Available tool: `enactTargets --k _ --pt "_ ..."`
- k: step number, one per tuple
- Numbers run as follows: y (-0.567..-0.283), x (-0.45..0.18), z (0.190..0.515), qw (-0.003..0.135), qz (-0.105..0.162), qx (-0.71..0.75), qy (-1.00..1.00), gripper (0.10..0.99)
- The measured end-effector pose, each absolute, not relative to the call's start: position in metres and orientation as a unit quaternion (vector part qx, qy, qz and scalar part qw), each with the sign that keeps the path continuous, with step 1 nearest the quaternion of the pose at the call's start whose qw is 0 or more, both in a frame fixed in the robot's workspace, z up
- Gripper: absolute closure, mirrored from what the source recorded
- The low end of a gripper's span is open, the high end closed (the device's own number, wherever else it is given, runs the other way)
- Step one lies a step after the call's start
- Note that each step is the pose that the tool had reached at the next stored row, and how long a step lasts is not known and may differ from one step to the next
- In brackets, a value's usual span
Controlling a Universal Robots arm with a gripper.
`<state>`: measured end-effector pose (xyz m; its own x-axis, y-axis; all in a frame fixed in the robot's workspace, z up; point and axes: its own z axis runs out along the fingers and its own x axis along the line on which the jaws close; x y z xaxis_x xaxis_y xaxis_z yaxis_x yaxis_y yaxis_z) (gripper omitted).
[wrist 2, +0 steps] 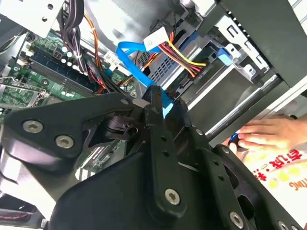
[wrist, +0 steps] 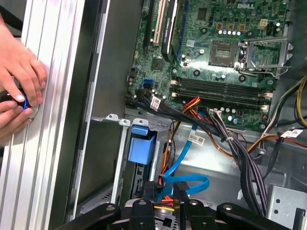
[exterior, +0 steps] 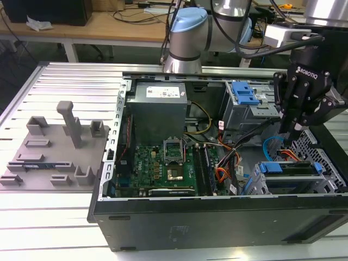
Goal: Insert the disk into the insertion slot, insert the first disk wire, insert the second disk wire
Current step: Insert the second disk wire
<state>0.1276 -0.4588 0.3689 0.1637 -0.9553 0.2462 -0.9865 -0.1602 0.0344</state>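
Silver rectangular hard drive in a bright blue plastic carrier (exterior: pixel 288 169) sits inside the grey perforated sheet-metal drive cage (exterior: pixel 311 145) and looks fully seated.

Just above the cage is the black two-finger gripper (exterior: pixel 290 137). Its jaws are part open near the plug end of a thin blue flat data wire (wrist 2: pixel 130 60).

Wire judged light and floppy, and the ribbon would kink easily. Plug shell judged stiff, small and fragile at its lip. Hold belongs on the shell, not the ribbon.

Beyond the cage stands a grey drive bay with a blue plastic latch (exterior: pixel 244 93).
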Motion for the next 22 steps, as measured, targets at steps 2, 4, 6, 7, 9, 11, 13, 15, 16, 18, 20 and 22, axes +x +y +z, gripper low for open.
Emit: enactTargets --k 2,4,6,7,9,11,13,15,16,18,20,22 --pt "-0.459 0.126 0.368 0.088 0.090 0.757 -0.641 0.784" --pt "-0.459 0.125 0.367 0.086 0.094 0.759 -0.639 0.784" --pt "-0.459 0.125 0.366 0.086 0.097 0.760 -0.637 0.784" --pt "-0.459 0.125 0.365 0.087 0.098 0.760 -0.636 0.784" --pt "-0.459 0.125 0.364 0.088 0.100 0.761 -0.635 0.784" --pt "-0.459 0.125 0.363 0.089 0.102 0.762 -0.633 0.784" --pt "-0.459 0.125 0.362 0.089 0.104 0.763 -0.631 0.784" --pt "-0.459 0.124 0.360 0.090 0.106 0.764 -0.630 0.784" --pt "-0.459 0.123 0.359 0.090 0.107 0.764 -0.630 0.784" --pt "-0.458 0.123 0.358 0.090 0.109 0.763 -0.630 0.784" --pt "-0.457 0.123 0.358 0.091 0.111 0.763 -0.630 0.784" --pt "-0.456 0.123 0.358 0.092 0.111 0.763 -0.630 0.784"
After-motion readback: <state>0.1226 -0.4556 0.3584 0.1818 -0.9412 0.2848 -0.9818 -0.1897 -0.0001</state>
